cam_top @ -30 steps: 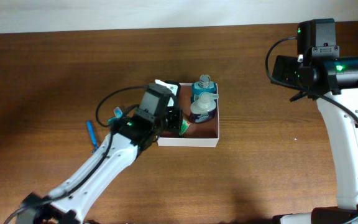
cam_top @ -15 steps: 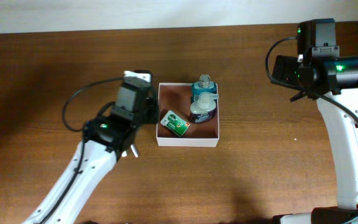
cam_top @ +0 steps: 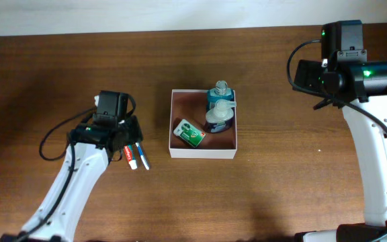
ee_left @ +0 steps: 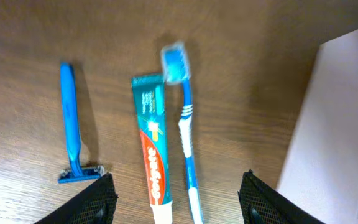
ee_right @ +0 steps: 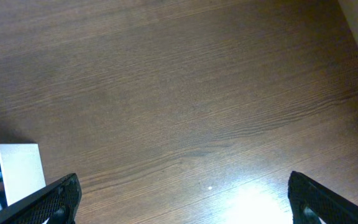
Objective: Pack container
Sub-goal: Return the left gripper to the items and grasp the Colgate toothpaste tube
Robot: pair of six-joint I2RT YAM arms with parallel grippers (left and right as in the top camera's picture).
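Observation:
The container (cam_top: pixel 203 154), a white-walled square box with a reddish-brown inside, stands mid-table. It holds two toiletry bottles (cam_top: pixel 220 117) along its right side and a green packet (cam_top: pixel 189 132) at its front left. My left gripper (cam_top: pixel 127 136) hovers left of the container, open, with nothing in it. In the left wrist view its jaws (ee_left: pixel 178 205) straddle a toothpaste tube (ee_left: pixel 153 158) and a blue toothbrush (ee_left: pixel 185 124) lying on the table. A blue razor (ee_left: pixel 70 127) lies further left. My right gripper (ee_right: pixel 185 205) is open and empty, high at the far right.
The container's white wall (ee_left: pixel 334 118) fills the right of the left wrist view, and its corner (ee_right: pixel 17 168) shows at the lower left of the right wrist view. The right arm (cam_top: pixel 375 154) runs along the table's right side. The table is dark wood.
My left gripper let go of the green packet inside the container, drew back to the left and opened. It now hangs over the toothpaste and toothbrush. The right arm has not moved.

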